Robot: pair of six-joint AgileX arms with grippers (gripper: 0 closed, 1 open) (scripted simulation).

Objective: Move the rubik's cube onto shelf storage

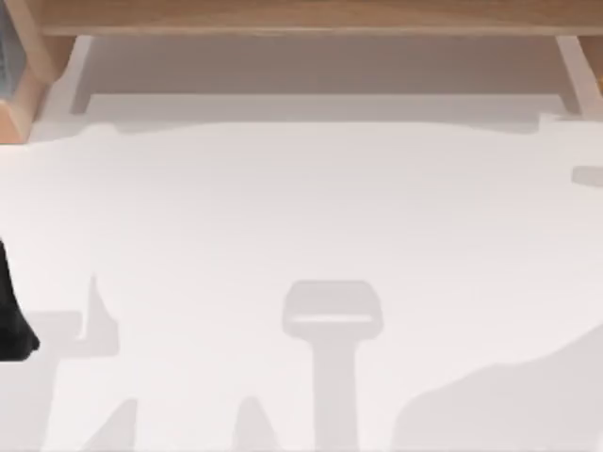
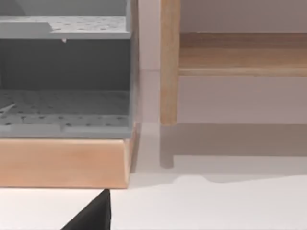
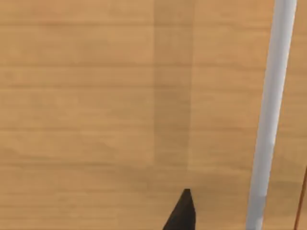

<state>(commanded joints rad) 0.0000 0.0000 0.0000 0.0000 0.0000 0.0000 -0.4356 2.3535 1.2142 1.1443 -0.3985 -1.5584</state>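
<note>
The shelf storage (image 1: 301,15) is a light-brown wooden unit along the far edge of the table, with upright supports at both ends. In the left wrist view its upright (image 2: 169,62) and flat board (image 2: 242,55) stand a little way off. My left arm (image 1: 11,320) is a dark shape at the table's left edge, and a dark tip of my left gripper (image 2: 92,215) hovers over the white table. A dark tip of my right gripper (image 3: 182,214) hangs close over a wooden board of the shelf storage (image 3: 96,96). The rubik's cube is out of view.
A grey perforated rack (image 2: 64,76) on a wooden base (image 2: 62,163) stands beside the shelf's left upright, at the far left corner (image 1: 9,56). A pale bar (image 3: 271,110) runs past the board in the right wrist view. The white table (image 1: 301,226) carries arm shadows.
</note>
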